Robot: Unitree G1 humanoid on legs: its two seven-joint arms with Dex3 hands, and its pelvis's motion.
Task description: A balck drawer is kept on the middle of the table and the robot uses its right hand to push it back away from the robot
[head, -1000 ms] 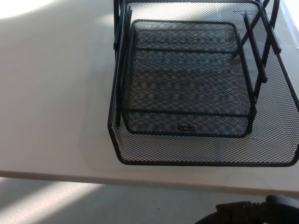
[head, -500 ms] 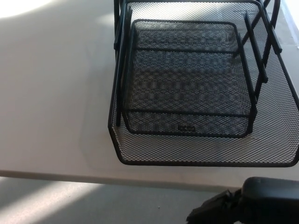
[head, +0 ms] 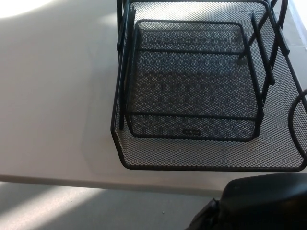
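Black wire-mesh drawer (head: 201, 91) sat on the white table (head: 53, 96), front rim near the table's near edge, just beyond the right hand (head: 259, 203). Looked light and stiff, likely to slide easily; best pushed flat on the front rim's middle. Couldn't tell the fingers' spread; nothing held. Versus half a second earlier, the hand had risen, filling more of the lower right. Drawer unmoved.

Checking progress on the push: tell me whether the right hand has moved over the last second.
Yes. The right hand has risen into view toward the mesh drawer, now filling the bottom right below the table edge. The drawer itself has not shifted.
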